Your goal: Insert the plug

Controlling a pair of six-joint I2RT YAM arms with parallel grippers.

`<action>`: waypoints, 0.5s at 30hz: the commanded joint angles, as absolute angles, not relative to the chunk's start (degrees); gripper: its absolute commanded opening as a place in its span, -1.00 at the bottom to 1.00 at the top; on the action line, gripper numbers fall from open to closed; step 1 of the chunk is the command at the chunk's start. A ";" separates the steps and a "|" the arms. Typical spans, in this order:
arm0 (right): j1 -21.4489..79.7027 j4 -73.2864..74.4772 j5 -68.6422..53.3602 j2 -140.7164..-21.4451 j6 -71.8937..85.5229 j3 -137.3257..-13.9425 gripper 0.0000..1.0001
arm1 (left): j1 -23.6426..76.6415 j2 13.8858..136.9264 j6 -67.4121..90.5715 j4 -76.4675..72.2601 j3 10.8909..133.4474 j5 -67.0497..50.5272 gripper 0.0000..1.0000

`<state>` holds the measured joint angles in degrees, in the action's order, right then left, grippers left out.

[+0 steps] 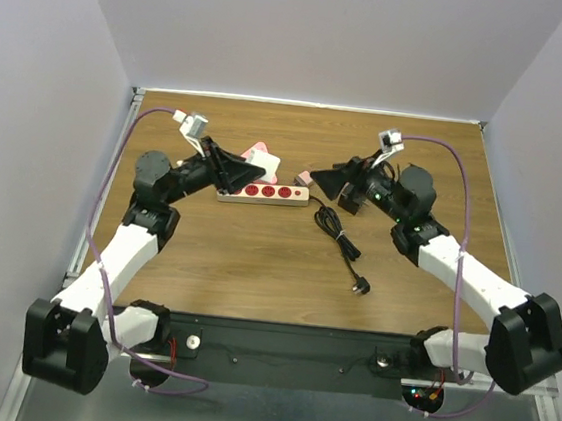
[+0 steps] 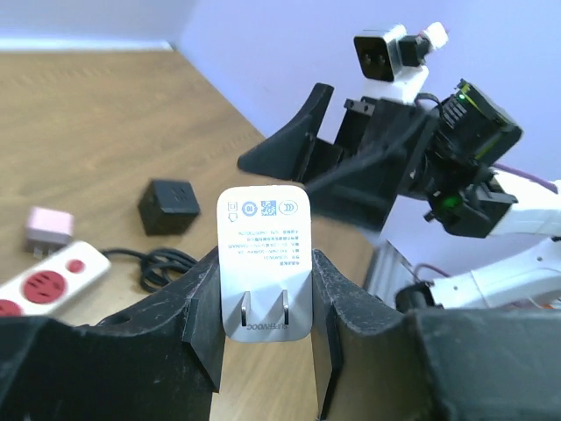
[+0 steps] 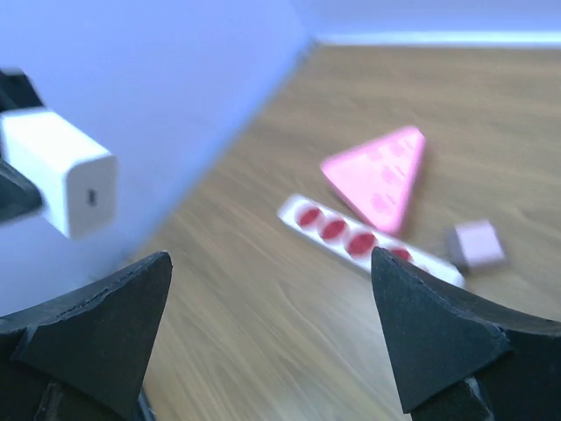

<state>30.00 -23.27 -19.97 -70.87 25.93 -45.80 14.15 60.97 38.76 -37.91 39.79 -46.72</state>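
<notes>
Overhead view takes in the table [image 1: 255, 268]; low wrist views share the power strip [image 3: 368, 241].

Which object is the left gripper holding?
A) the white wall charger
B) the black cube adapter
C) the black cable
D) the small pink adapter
A: the left wrist view shows the white wall charger clamped in the left gripper, prongs toward the camera.

The white-and-black left arm [image 1: 126, 250] reaches from the lower left toward the upper centre of the top view, its jaws clamped on a white rectangular plug adapter [image 2: 266, 254]. The right arm [image 1: 470, 276] mirrors it from the lower right, jaws spread wide and holding nothing.
</notes>
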 commanded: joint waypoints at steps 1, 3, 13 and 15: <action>27.60 -52.09 -36.29 -74.52 44.98 -48.51 1.00 | 12.30 55.02 36.38 -43.14 39.64 -47.37 -1.00; 27.60 -61.29 -38.13 -77.33 50.94 -48.43 1.00 | 12.30 54.58 39.27 -47.78 39.03 -48.86 -1.00; 27.60 -85.33 -40.95 -84.55 63.10 -48.95 0.95 | 17.22 57.56 47.19 -61.68 37.18 -47.73 -1.00; 27.77 -86.57 -41.31 -84.81 63.81 -49.13 0.93 | 18.19 58.88 47.90 -63.54 37.18 -46.59 -1.00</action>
